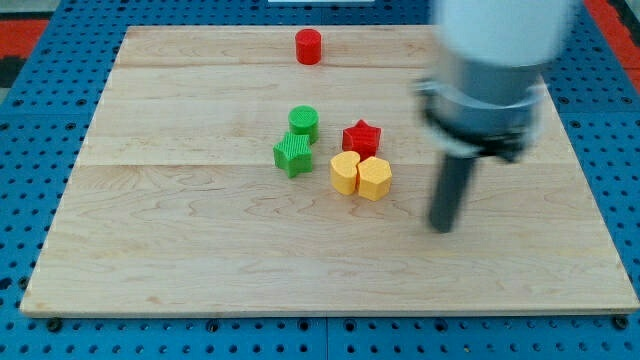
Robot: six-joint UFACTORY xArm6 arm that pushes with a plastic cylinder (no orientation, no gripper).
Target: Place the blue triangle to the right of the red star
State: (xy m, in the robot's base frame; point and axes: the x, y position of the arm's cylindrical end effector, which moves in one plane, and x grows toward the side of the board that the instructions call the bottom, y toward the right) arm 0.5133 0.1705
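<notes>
The red star (362, 137) lies near the middle of the wooden board (180, 250). No blue triangle shows in this view; the arm's blurred body covers the board's upper right. My tip (441, 228) is down at the board, to the right of and below the red star, about a block's width right of the yellow blocks and touching none of them.
A green cylinder (304, 122) and a green star-like block (292, 154) sit left of the red star. Two yellow blocks (345, 172) (374, 178) touch each other just below it. A red cylinder (308, 46) stands near the board's top edge.
</notes>
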